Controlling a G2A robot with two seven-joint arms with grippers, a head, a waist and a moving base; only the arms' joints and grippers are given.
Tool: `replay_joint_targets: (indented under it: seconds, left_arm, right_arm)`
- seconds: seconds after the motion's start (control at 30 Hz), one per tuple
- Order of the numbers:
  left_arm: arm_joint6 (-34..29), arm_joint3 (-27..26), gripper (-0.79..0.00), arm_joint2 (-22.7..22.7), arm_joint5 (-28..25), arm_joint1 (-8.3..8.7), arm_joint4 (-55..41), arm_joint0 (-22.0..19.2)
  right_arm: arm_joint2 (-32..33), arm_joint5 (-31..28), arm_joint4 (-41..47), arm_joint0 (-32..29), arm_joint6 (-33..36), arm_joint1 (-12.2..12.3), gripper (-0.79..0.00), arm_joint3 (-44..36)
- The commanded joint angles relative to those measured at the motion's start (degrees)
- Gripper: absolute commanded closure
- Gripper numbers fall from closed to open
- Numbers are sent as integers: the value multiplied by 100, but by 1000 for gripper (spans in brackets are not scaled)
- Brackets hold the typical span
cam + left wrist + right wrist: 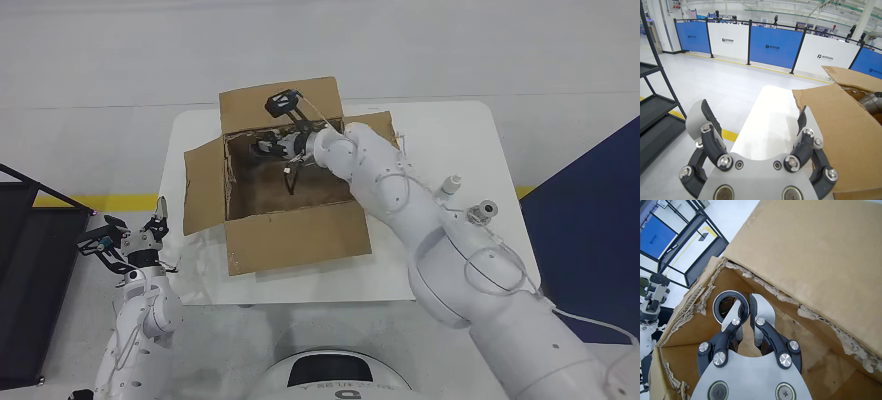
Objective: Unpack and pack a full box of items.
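An open brown cardboard box stands on the white table with its flaps folded outward. My right gripper is down inside the box near its far left corner. In the right wrist view this gripper is shut on the wall of a black ring-shaped bearing, one finger inside the ring and the other outside. The box floor around it looks bare. My left gripper hangs open and holds nothing at the table's front left corner, beside the box's left flap; its own view shows it open.
A black shelf rack stands on the floor left of the table, close to the left arm. Torn cardboard edges line the box rim. Blue and white barrier panels stand across the floor.
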Motion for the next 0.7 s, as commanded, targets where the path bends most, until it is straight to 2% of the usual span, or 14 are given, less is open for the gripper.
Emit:
replay_joint_targets:
  seconds: [0.0, 0.17, 0.33, 0.47, 0.57, 0.67]
  left_arm:
    - [0, 0, -785, 0, 0, 0, 0, 0]
    - [0, 0, -785, 0, 0, 0, 0, 0]
    - [0, 0, -785, 0, 0, 0, 0, 0]
    - [0, 0, -785, 0, 0, 0, 0, 0]
    - [0, 0, -785, 0, 0, 0, 0, 0]
    - [0, 0, -785, 0, 0, 0, 0, 0]
  right_arm:
    - [71, -137, -28, -13, -66, 100, 0, -156]
    - [327, -395, -118, -120, -147, 419, 0, -762]
    - [888, -412, -295, -552, -222, 932, 0, -1991]
    - [1743, -44, -591, -1443, 151, 1480, 0, -3775]
    - [2622, 391, -839, -2495, 728, 1867, 0, -5582]
    - [3402, 709, -937, -3515, 1210, 2114, 0, -7183]
